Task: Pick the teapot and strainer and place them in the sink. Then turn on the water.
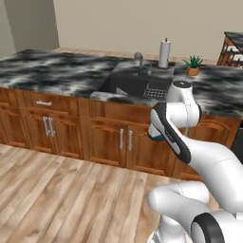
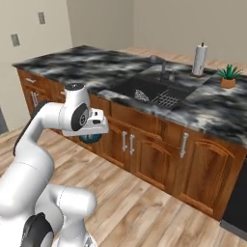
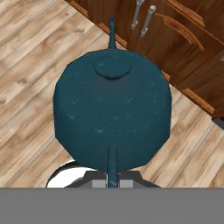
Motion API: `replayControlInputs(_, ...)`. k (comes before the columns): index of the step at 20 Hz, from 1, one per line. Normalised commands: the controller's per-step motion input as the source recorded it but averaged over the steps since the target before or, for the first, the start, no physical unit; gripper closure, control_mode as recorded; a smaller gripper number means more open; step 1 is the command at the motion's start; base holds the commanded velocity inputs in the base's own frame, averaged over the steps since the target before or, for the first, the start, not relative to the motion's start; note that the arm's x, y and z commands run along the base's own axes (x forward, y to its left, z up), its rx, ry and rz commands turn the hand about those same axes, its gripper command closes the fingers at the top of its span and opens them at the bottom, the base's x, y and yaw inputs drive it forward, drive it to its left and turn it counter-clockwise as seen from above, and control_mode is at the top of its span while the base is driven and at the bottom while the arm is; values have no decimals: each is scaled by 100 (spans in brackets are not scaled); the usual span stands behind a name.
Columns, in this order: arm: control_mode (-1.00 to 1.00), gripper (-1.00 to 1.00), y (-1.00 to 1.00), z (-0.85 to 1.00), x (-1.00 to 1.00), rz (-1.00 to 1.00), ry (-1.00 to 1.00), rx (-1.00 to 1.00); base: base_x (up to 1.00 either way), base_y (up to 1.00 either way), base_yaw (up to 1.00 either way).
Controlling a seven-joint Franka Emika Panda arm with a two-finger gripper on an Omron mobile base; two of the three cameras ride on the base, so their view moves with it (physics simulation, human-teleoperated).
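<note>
From my remote station, the biggest thing in front of me was the long counter (image 1: 57, 71) with its dark marbled top, running across both base views above a row of brown wooden cabinets (image 2: 144, 144), and below them a light plank floor (image 1: 57, 190). Set into the counter was the black sink (image 2: 149, 89), with a grey wire rack section at its right end and a grey curved faucet (image 2: 161, 65) behind it. Inside the basin, in the right base view, I could make out a pale mesh shape that looked like the strainer (image 2: 141, 95), lying just beside the rack, though it was too small for me to be sure. Behind the sink stood a white paper towel roll (image 1: 164, 53) upright on its holder, and near it a small potted plant (image 1: 193, 65) on the counter. The arm was folded low in front of the cabinets, well apart from the sink with its wrist reaching above the line of the counter's front edge. The gripper (image 2: 91, 136) pointed down towards the floor and was clamped on the teapot (image 3: 111, 109), a squat teal pot that hung over the floor planks in the hand view, its lid knob facing the camera and its thin handle running up between the fingers. In the left base view a teal sliver (image 1: 154, 138) of it peeked out behind the forearm.
</note>
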Motion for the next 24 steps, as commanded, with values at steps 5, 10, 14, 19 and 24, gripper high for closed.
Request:
replayControlInputs(5, 100, 100, 0, 0, 0, 0, 0, 0, 54, 70, -31)
replayControlInputs(10, 100, 100, 0, 0, 0, 0, 0, 0, 57, 44, -22)
replayControlInputs(14, 100, 100, 0, 0, 0, 0, 0, 0, 70, 26, -18)
replayControlInputs(19, 100, 100, 0, 0, 0, 0, 0, 0, 65, 6, -19)
replayControlInputs(24, 100, 100, 0, 0, 0, 0, 0, 0, 57, 30, -26)
